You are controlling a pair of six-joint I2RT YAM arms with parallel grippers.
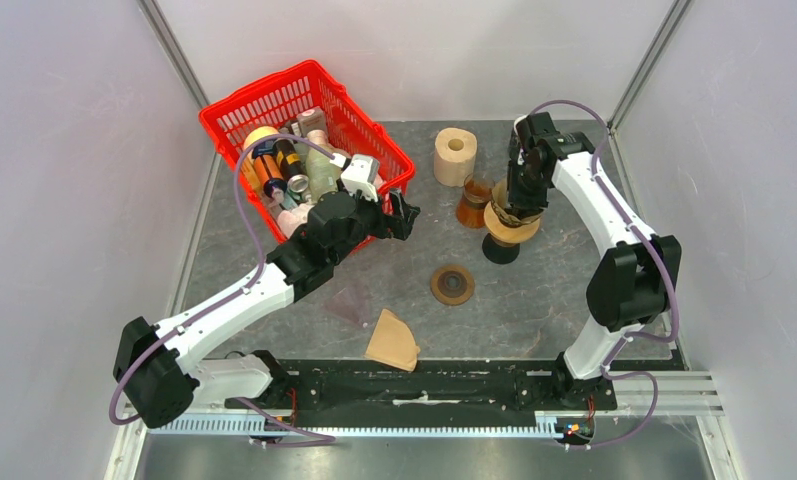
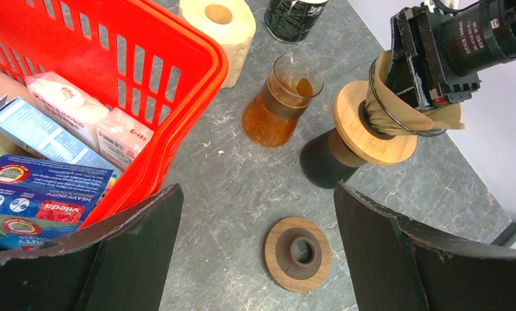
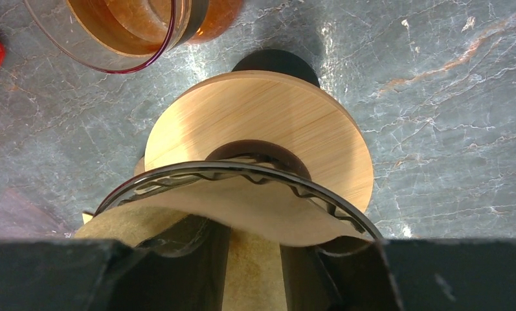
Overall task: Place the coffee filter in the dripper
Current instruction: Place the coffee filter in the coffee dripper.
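Grey, marbled stone covers the table [image 1: 534, 300], with plain white walls closing it in on three sides. At the far left stands a red basket [image 1: 274, 95] crammed with boxes and bottles, and the left gripper [image 1: 406, 215] hovers just off its near right corner. Its fingers [image 2: 397, 259] are spread wide with nothing between them.

Across the table, the right gripper [image 1: 521, 205] points straight down into the dripper [image 1: 509, 228], a cone with a broad wooden collar on a dark base. The coffee filter [image 3: 242, 204] sits inside that cone. Its brown paper lines the wavy dark rim and one edge laps out over it, above the collar. From the right wrist view, the two fingers stand a little apart with a fold of the paper filling the gap between them. Whether they pinch the paper or merely flank it cannot be told.

Just beside the dripper, on its left, is a glass carafe [image 1: 472, 203] holding amber liquid, and behind that stands a roll of toilet paper [image 1: 455, 156]. A loose wooden ring [image 1: 453, 285] with a dark centre lies flat nearer the arms, apart from the dripper. A stack of spare filters [image 1: 392, 340] rests close to the table's near edge
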